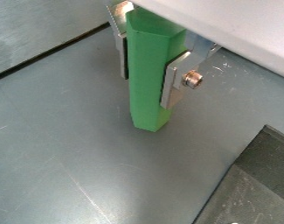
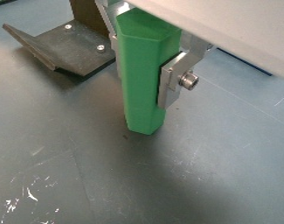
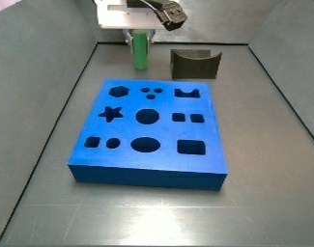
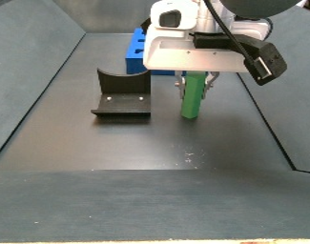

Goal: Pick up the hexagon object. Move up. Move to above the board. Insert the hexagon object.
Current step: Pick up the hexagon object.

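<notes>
On the grey tray floor (image 3: 269,164), the board (image 3: 149,135) lies in the middle with bare strips along both side walls. Beyond its far edge, beside the fixture (image 3: 194,64), the gripper (image 1: 148,68) clamps the upright hexagon object (image 1: 150,79); whether its lower end touches the floor is unclear. The peg's top is partly visible.

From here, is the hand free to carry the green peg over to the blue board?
Probably yes: the hand grips the hexagon object upright, beyond the board; the fixture stands aside, nothing between.
</notes>
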Tool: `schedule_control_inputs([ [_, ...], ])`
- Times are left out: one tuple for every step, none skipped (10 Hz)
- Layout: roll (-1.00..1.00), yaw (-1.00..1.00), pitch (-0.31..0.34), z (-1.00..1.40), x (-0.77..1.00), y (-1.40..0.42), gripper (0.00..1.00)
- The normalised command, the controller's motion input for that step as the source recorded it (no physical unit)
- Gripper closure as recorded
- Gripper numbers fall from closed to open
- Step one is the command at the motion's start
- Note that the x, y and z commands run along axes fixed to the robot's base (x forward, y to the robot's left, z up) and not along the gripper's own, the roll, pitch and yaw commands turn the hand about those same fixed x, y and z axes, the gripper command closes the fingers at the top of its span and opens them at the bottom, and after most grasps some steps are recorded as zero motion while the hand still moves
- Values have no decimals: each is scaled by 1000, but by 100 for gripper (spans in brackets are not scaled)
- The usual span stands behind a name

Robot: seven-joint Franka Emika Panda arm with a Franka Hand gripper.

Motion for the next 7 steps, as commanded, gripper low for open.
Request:
schedule_control_inputs([
  [0, 0, 0, 0, 0, 0, 100],
  [0, 0, 0, 0, 0, 0, 100],
  [0, 0, 0, 0, 0, 0, 100],
  [0, 0, 0, 0, 0, 0, 100],
  [0, 0, 0, 0, 0, 0, 100],
  [0, 0, 0, 0, 0, 0, 100],
  [0, 0, 0, 0, 0, 0, 100],
])
